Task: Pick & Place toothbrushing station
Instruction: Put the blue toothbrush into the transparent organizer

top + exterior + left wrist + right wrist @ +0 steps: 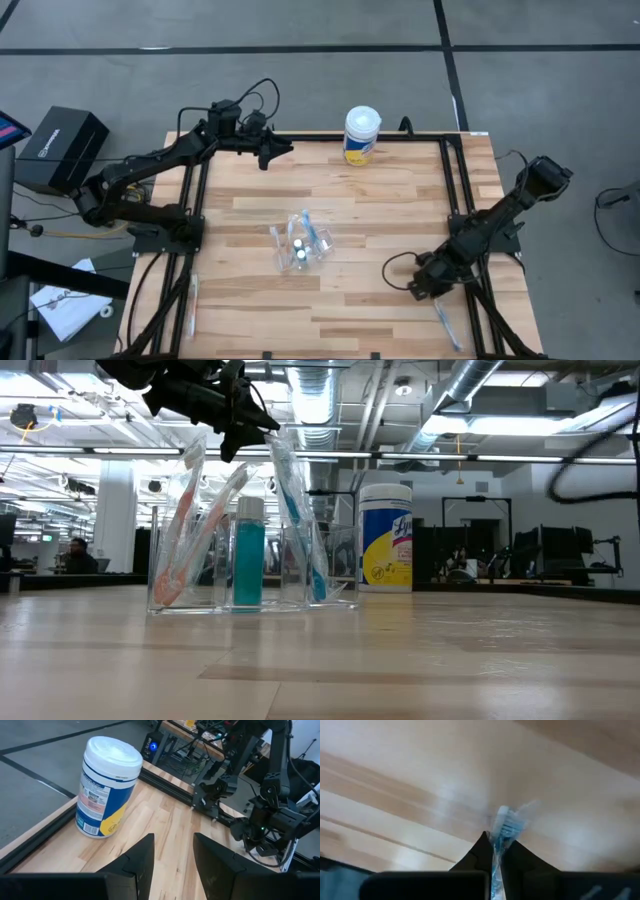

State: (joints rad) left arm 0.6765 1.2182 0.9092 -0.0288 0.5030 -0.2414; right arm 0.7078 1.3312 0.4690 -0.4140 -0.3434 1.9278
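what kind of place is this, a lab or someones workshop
Most likely a robotics lab in an open-plan industrial space. The low view shows exposed ceiling ducts and desks with a seated person behind the wooden table, which stands on a grey taped floor.

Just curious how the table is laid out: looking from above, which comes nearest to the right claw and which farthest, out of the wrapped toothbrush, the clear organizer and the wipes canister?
1. Wrapped toothbrush: pinched in the right claw at the table's near right.
2. Clear organizer: mid-table, to the left.
3. Wipes canister: at the far edge.
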